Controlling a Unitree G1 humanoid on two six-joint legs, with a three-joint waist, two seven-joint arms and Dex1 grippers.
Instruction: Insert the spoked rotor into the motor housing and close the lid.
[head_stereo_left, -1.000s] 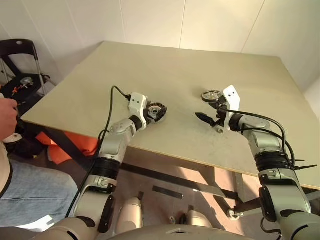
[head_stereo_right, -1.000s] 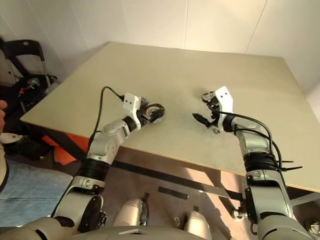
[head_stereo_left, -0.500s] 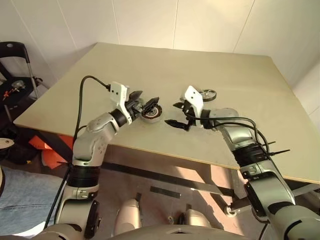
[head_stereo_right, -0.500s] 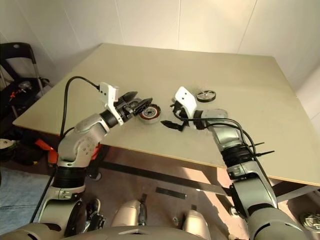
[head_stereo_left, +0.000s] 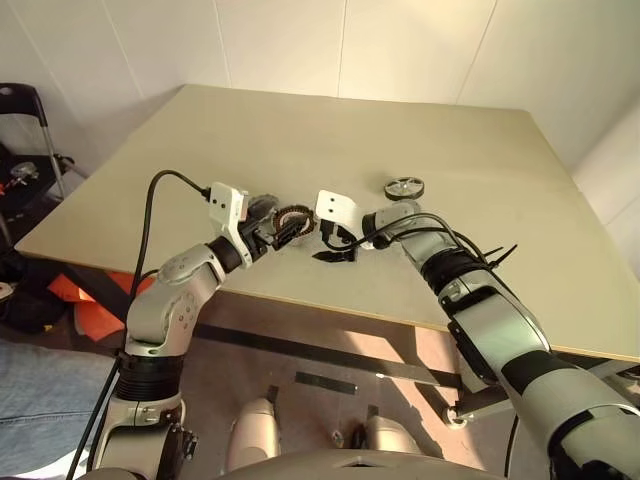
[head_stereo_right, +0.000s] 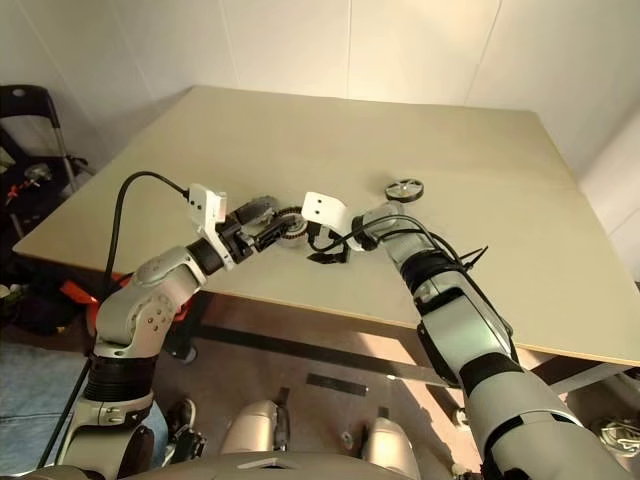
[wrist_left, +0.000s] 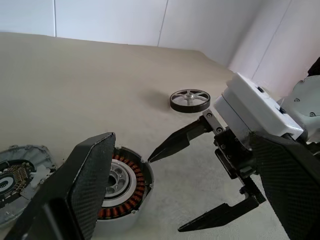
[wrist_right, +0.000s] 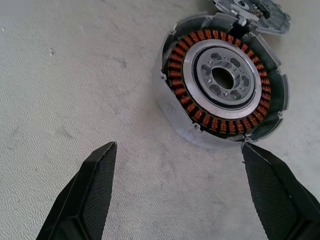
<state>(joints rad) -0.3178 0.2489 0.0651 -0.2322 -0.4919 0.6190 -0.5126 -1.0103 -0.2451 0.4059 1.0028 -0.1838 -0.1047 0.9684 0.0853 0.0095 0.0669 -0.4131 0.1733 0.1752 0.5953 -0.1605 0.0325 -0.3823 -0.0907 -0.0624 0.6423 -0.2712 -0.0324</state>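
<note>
The motor housing (head_stereo_left: 293, 217), a silver cup with copper-red windings, lies near the front of the table (head_stereo_left: 450, 130). The grey notched lid (head_stereo_left: 262, 207) lies flat just to its left, touching or nearly so. The spoked rotor (head_stereo_left: 404, 187) rests on its own farther right. My left gripper (head_stereo_left: 283, 231) is open and level, with its fingers just short of the housing. My right gripper (head_stereo_left: 328, 247) is open and tilted down beside the housing's right side. One black fingertip (wrist_left: 152, 155) of it is close to the housing's rim (wrist_left: 146, 172). Neither gripper holds anything.
The table's front edge (head_stereo_left: 330, 305) runs just below both grippers. A black chair (head_stereo_left: 18, 110) and an orange thing (head_stereo_left: 80, 290) stand off the table's left side. The far half of the table is bare.
My right gripper has swung left from beside the rotor to the housing's right side and tilted down. My left gripper has drawn back a little from the housing. The camera has shifted too.
</note>
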